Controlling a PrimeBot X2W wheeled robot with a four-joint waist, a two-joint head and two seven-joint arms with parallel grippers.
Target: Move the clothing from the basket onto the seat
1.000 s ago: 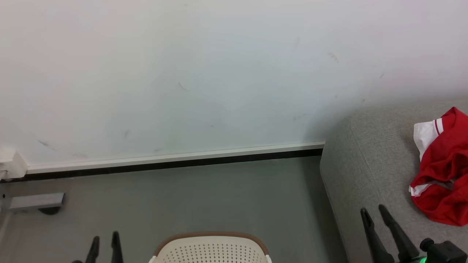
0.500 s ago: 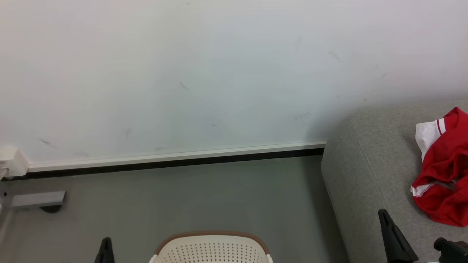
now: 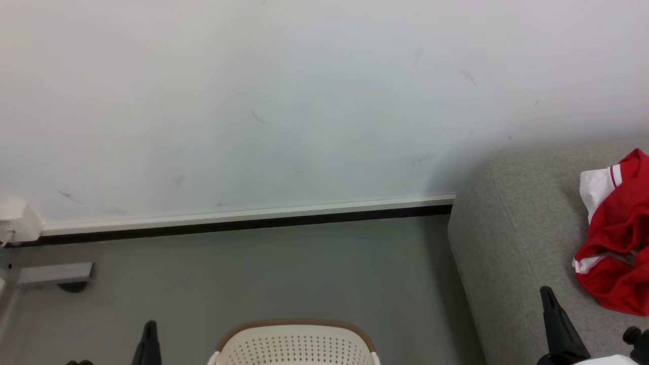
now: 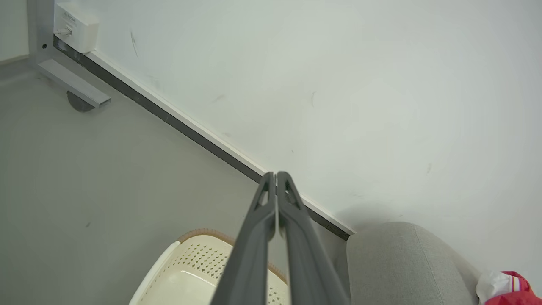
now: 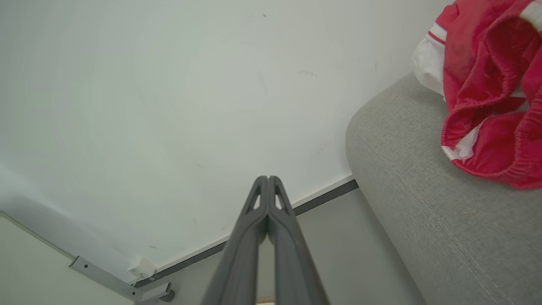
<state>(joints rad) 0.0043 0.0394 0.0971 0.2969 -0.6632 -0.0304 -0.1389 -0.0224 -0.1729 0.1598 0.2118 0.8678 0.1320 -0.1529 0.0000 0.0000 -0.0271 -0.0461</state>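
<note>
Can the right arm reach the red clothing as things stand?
Likely yes: the right gripper, shut and empty, hovers over the seat beside the clothing, nothing lying between them; it must open first.

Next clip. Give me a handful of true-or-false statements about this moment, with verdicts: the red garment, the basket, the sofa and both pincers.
1. The clothing lies on the seat. True.
2. The right pincer is shut on the clothing. False: its fingers are closed together on nothing, and it is apart from the clothing.
3. The left pincer has its fingers closed together. True.
4. The basket stands on the seat. False: it stands on the floor, beside the seat's end.
</note>
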